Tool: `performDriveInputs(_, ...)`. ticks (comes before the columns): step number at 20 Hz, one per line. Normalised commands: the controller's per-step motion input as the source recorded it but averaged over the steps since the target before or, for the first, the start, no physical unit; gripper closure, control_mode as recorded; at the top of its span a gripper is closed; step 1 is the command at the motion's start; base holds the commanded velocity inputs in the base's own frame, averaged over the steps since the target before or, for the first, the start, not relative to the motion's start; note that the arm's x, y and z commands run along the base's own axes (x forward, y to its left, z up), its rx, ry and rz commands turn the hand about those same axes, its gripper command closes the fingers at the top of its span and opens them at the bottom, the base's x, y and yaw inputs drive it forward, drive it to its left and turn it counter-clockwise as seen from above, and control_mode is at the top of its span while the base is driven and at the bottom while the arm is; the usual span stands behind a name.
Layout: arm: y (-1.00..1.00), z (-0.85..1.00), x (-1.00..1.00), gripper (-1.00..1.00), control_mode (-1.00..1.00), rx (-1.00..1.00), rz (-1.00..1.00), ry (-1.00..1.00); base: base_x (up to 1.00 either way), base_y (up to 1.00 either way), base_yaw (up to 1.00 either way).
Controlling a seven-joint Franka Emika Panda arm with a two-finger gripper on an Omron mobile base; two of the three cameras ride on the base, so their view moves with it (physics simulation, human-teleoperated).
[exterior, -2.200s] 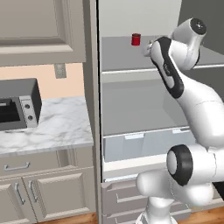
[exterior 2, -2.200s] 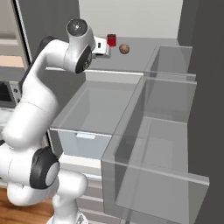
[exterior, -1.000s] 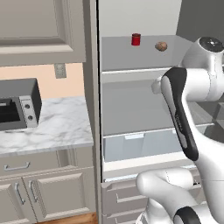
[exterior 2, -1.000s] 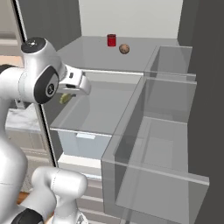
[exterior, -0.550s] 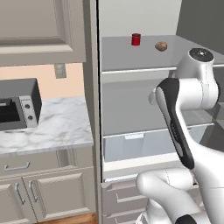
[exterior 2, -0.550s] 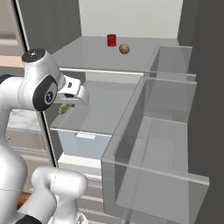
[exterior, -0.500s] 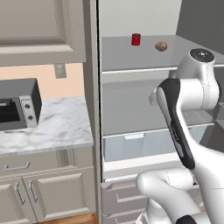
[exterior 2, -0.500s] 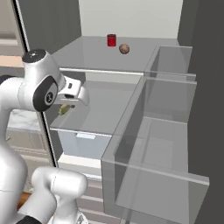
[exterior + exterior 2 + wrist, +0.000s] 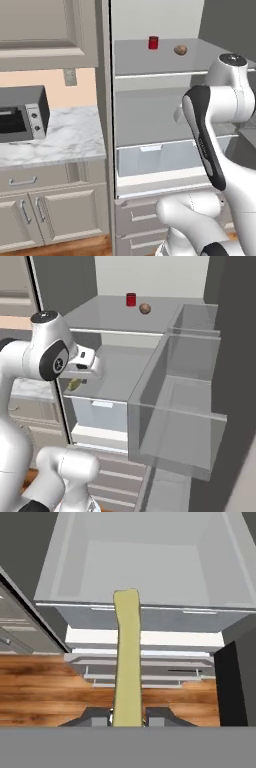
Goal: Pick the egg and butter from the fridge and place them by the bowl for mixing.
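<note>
My gripper [image 9: 127,716] is shut on the butter [image 9: 127,657], a slim olive-yellow stick that runs up the middle of the hand view. From the right base view the butter [image 9: 74,384] hangs just under my hand, in front of the middle shelf of the open grey fridge [image 9: 115,363]. The hand points down over the translucent drawer [image 9: 135,557]. The tan egg [image 9: 180,49] [image 9: 145,308] lies on the top shelf, to the right of a red can [image 9: 153,42] [image 9: 131,299]. The bowl is out of view.
The fridge's door with its clear bins [image 9: 175,406] stands open on the right. Left of the fridge is a marble counter [image 9: 65,140] with a microwave [image 9: 20,115] and beige cabinets. Wooden floor [image 9: 40,687] lies below the hand.
The arm has drawn back from the top shelf near the can and dropped to the middle shelf's height, with the butter in its grip. In the last half second it has barely moved.
</note>
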Motion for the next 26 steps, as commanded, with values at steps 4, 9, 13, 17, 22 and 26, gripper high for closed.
performDriveInputs(4,0.00,0.00,0.00,1.00,1.00,0.00,0.00,0.00,-1.00,0.08,0.27)
performDriveInputs(9,0.00,0.00,0.00,1.00,1.00,0.00,0.00,0.00,-0.29,0.15,0.91)
performDriveInputs(13,0.00,0.00,0.00,1.00,1.00,0.00,0.00,0.00,-0.03,0.00,1.00)
performDriveInputs(17,0.00,0.00,0.00,1.00,1.00,0.00,0.00,0.00,0.09,0.00,0.98)
performDriveInputs(22,0.00,0.00,0.00,1.00,1.00,0.00,0.00,0.00,0.89,-0.02,0.74)
performDriveInputs(26,0.00,0.00,0.00,1.00,1.00,0.00,0.00,0.00,1.00,-0.40,0.17)
